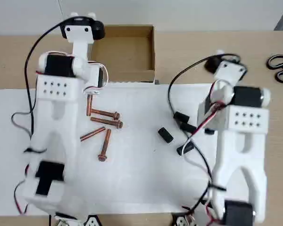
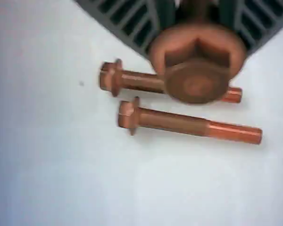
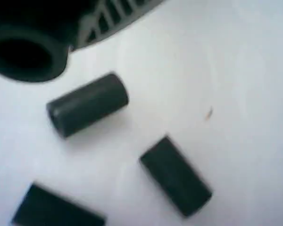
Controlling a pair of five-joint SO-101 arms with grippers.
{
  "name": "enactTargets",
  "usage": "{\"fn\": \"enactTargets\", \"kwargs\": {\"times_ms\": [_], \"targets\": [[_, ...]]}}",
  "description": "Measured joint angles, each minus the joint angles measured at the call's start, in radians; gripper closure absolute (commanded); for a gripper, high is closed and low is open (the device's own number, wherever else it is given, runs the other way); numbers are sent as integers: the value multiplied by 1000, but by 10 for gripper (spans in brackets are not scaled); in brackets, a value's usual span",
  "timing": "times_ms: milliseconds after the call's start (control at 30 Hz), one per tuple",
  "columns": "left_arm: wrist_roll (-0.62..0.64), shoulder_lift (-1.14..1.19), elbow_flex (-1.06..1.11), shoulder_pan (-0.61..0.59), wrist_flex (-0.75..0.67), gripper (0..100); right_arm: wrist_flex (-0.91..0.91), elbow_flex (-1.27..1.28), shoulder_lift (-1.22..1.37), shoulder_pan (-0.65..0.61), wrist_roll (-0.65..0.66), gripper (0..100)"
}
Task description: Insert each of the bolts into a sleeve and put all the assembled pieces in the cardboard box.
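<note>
We find the left gripper (image 2: 196, 16) pinching 1 bolt (image 2: 196, 70) between its fingers (image 2: 125, 19), above 2 bolts (image 2: 188, 123) lying on the white sheet (image 2: 47, 179). The right gripper (image 3: 61, 19) pinches 1 sleeve (image 3: 26, 54) above 3 loose sleeves (image 3: 87, 104). The cardboard box (image 1: 127, 56) stands behind the sheet.

bolts (image 2: 188, 123): copper-toned metal, smooth, showed soft sheen, shank ends brighter | sleeves (image 3: 87, 104): black, matt, looked plastic | cardboard box (image 1: 127, 52): brown, dull | sheet (image 1: 146, 179) under me: white paper, matt | my arm shells (image 1: 56, 113): white plastic, smooth | tabletop (image 1: 188, 52): had a pale wood look
</note>
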Motion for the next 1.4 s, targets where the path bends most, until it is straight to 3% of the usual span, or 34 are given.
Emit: {"fn": "enactTargets", "kwargs": {"times_ms": [233,600,767,1033,1400], "targets": [[11,-354,199,104,0,995,0,161,-331,-115,100,995],[236,-707,531,110,-23,995,-94,471,-764,-218,109,995],[373,-839,651,114,-149,995,-222,637,-950,-316,109,995],[390,-1088,942,114,-431,995,-394,830,-1175,-408,109,995],[390,-1428,1336,137,-733,995,-413,928,-1307,-463,109,995]]}}
